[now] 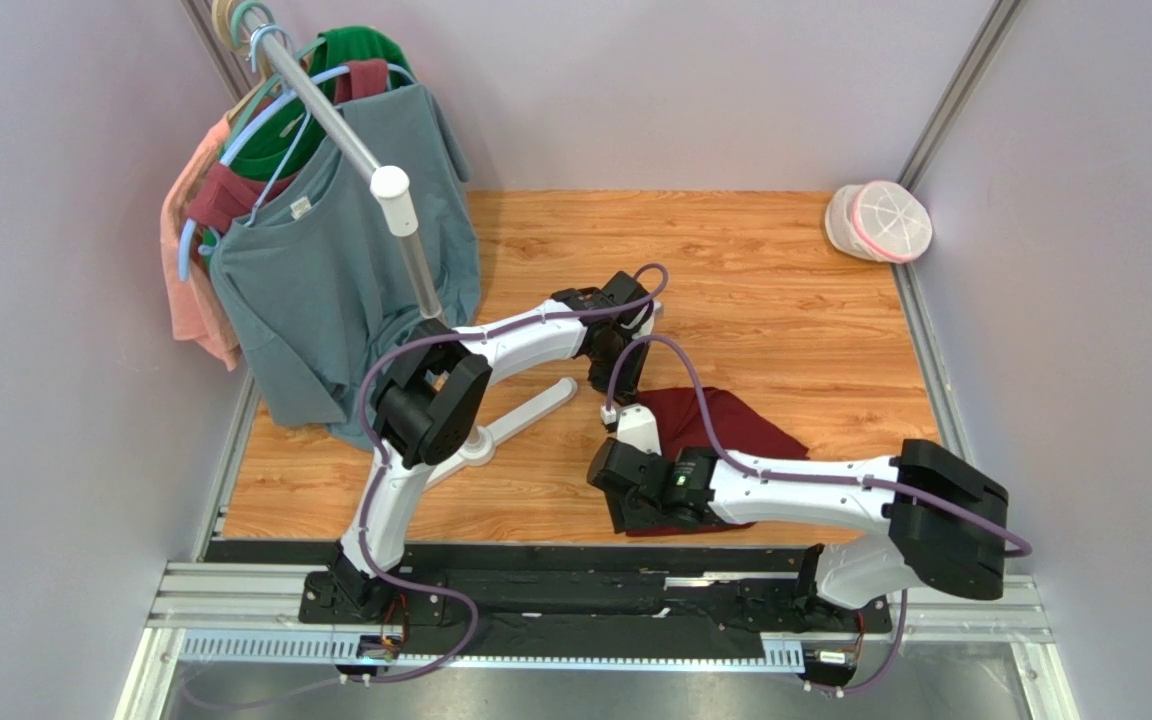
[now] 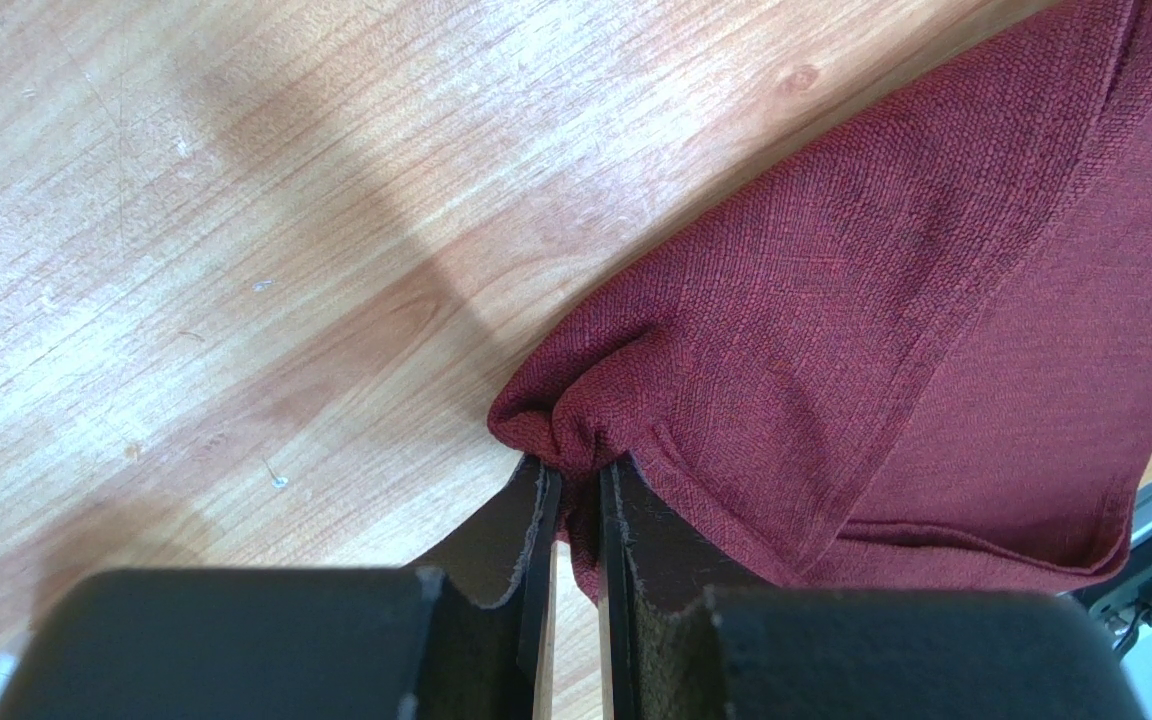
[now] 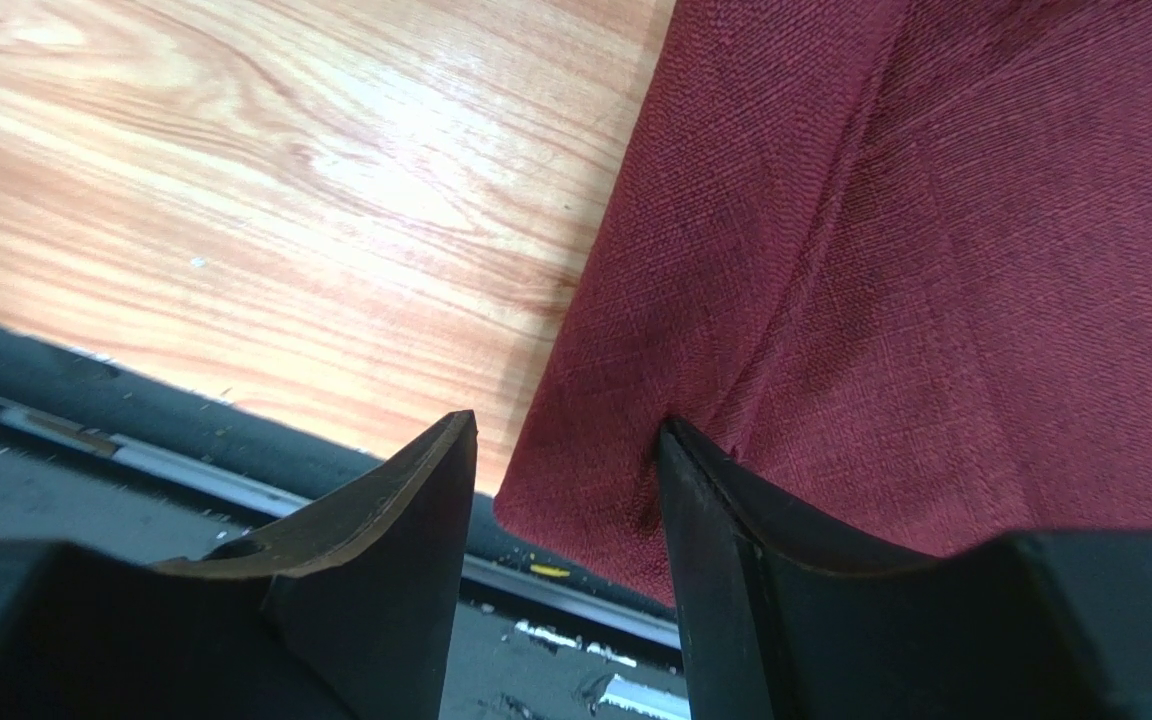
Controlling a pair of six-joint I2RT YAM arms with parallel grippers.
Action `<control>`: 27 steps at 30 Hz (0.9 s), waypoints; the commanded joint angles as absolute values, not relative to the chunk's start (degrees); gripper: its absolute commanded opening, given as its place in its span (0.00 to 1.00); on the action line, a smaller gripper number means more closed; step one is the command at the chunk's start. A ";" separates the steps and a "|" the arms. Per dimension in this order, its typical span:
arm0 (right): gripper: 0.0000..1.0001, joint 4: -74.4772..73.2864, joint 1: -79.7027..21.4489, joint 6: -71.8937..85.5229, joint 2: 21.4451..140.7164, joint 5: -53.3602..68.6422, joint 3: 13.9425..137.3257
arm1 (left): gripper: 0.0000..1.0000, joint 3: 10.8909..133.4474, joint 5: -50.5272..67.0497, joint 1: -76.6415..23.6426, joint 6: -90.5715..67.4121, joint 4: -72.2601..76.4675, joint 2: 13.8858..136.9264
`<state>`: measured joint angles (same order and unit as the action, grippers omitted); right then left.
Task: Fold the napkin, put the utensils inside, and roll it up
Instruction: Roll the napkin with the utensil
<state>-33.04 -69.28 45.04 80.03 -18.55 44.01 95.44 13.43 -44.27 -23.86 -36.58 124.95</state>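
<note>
The dark red napkin [image 1: 740, 425] lies bunched on the wooden table, right of centre. In the left wrist view, my left gripper [image 2: 575, 468] is shut on a puckered corner of the napkin [image 2: 868, 300], at its far-left end in the top view [image 1: 615, 408]. My right gripper [image 3: 564, 428] stands open at the near-left corner of the napkin [image 3: 958, 225]. That corner sits between its jaws, and the right finger [image 3: 702, 495] presses against the cloth. In the top view, the right gripper [image 1: 630, 503] is close to the table's front edge. The utensils are out of view.
A clothes rack with several shirts on hangers [image 1: 327, 225] stands at the back left, its white base [image 1: 522, 413] close to the left arm. A round pink-and-white container [image 1: 880, 221] sits at the back right. The black rail [image 3: 86, 405] runs along the table's front edge.
</note>
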 commanded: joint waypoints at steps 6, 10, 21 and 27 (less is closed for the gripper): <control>0.54 -28.92 -67.50 47.37 84.90 -20.13 42.11 | 0.06 96.86 12.48 -44.30 -22.15 -39.99 125.51; 0.55 -26.02 -65.05 47.55 85.96 -17.24 39.38 | 0.06 96.42 12.22 -44.30 -22.06 -40.08 125.16; 0.15 -5.82 -51.86 43.16 78.23 4.09 23.21 | 0.43 96.59 11.16 -44.21 -23.03 -38.85 120.50; 0.08 6.66 -46.06 41.92 78.66 15.70 16.53 | 0.68 95.98 10.90 -44.03 -24.78 -36.04 116.37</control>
